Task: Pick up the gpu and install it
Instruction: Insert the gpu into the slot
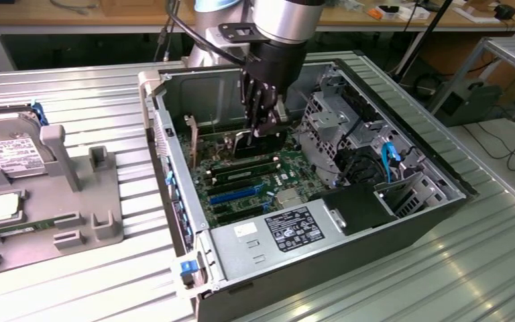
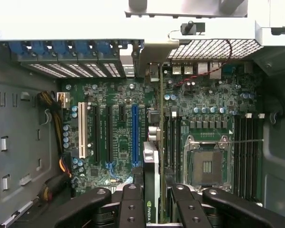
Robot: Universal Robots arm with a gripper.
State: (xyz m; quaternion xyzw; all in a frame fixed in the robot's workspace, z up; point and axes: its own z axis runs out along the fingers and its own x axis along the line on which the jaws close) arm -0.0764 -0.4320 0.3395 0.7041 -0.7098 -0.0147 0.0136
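Black fingers (image 2: 131, 199) of the claw (image 2: 154, 190) sat closest in the wrist view, clenched on the graphics card (image 2: 151, 164), which stood on edge between them with a small logo facing the lens. From that grip the card ran straight out over the motherboard (image 2: 114, 95), just beside the long blue slot (image 2: 135, 133), with the memory sticks (image 2: 247, 152) and the bare processor socket (image 2: 206, 164) off on its other flank. Its silver end bracket (image 2: 154, 52) reached the slotted back wall of the computer case (image 2: 19, 118). I could not tell whether the card's lower edge was pressed home in a slot or only resting above it.

Seen from across the room, the case (image 1: 311, 275) lay on its side on the ribbed metal table (image 1: 454, 282) with its panel off. Inside it were the motherboard (image 1: 239, 181), a labelled power supply (image 1: 275, 231) at the near end, and a drive cage (image 1: 329, 127) with blue cables (image 1: 387, 157) towards the exterior view's right. The claw (image 1: 262, 124) hung down into the open case from the arm, and the card (image 1: 262, 142) was upright directly under it (dark, and partly lost in shadow).

On the exterior view's left, well apart from the case, a grey tray (image 1: 70, 168) held a hard drive (image 1: 11, 157) with a white label and a square silver chip (image 1: 3, 208).
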